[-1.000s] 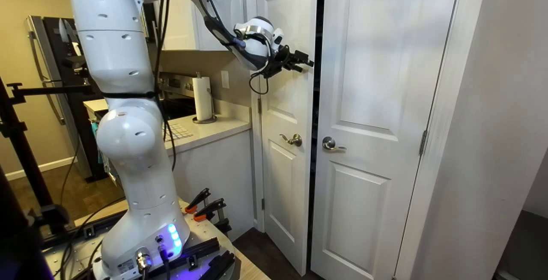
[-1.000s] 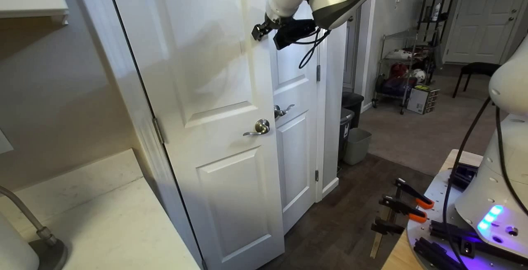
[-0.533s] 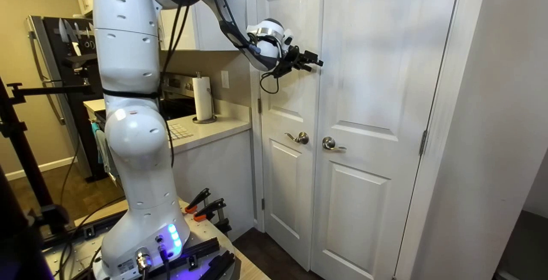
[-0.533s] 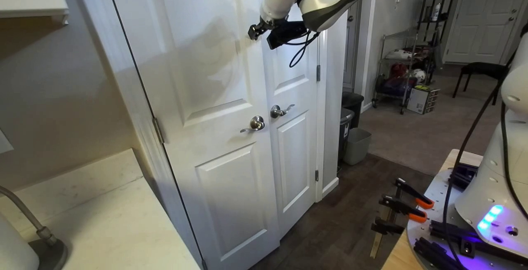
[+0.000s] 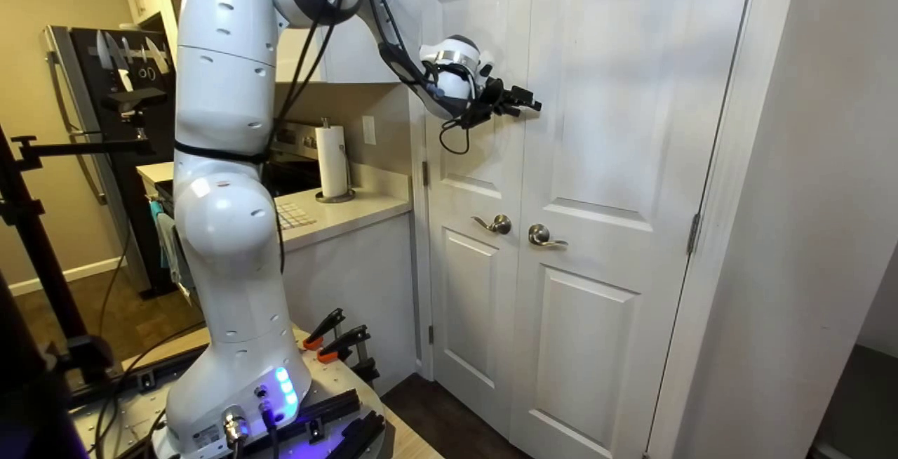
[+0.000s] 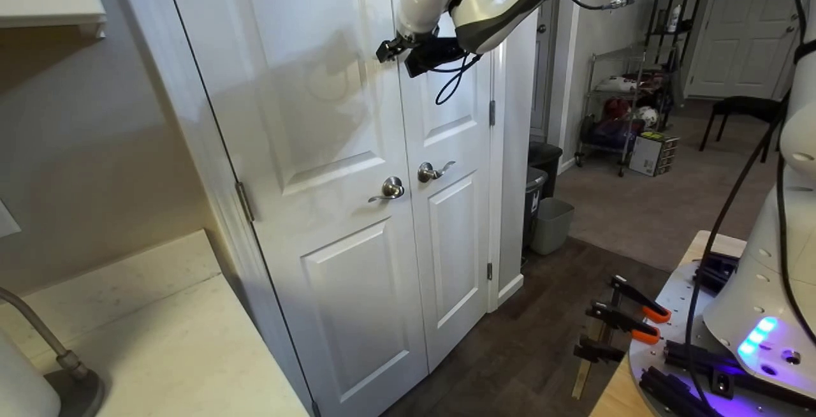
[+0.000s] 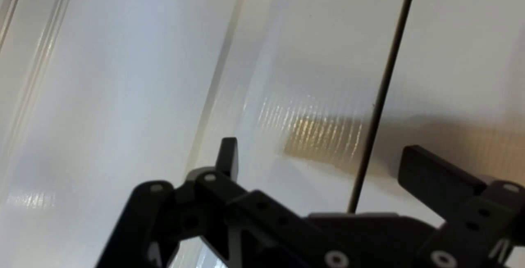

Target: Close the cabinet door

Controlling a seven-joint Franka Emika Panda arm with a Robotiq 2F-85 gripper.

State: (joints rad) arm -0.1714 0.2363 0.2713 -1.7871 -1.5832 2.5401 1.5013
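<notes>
- The cabinet door (image 6: 319, 200) stands upright in its frame, and its free edge is just beside the matching white door leaf (image 5: 621, 199). The two leaves lie nearly level, with only a thin dark seam (image 7: 381, 104) between them.
- A hinge (image 6: 245, 201) is seen on the left edge of the cabinet door in both exterior views. The lever handle (image 6: 391, 189) of this door is near the free edge, and its lever points toward the hinge side.
- The gripper (image 7: 322, 157) is in front of the free edge of the cabinet door, higher than the lever handle. Its two fingers (image 7: 226, 159) are spread apart, and in the wrist view one is at each side of the seam. Whether they touch the surface of the cabinet door, I cannot tell.
- The Franka Panda arm (image 5: 224, 220) stands in front of the cabinet door, on a desk (image 6: 711, 245), and bends toward this door. Bar clamps (image 6: 615, 317) with orange parts sit at the desk edge nearer to the cabinet door.
- Beside the hinge edge of the cabinet door is the kitchen countertop (image 6: 178, 340), with an upright paper towel roll (image 5: 332, 162) on it.
- Well apart from the cabinet door, beyond the countertop, there is a refrigerator (image 5: 123, 192).
</notes>
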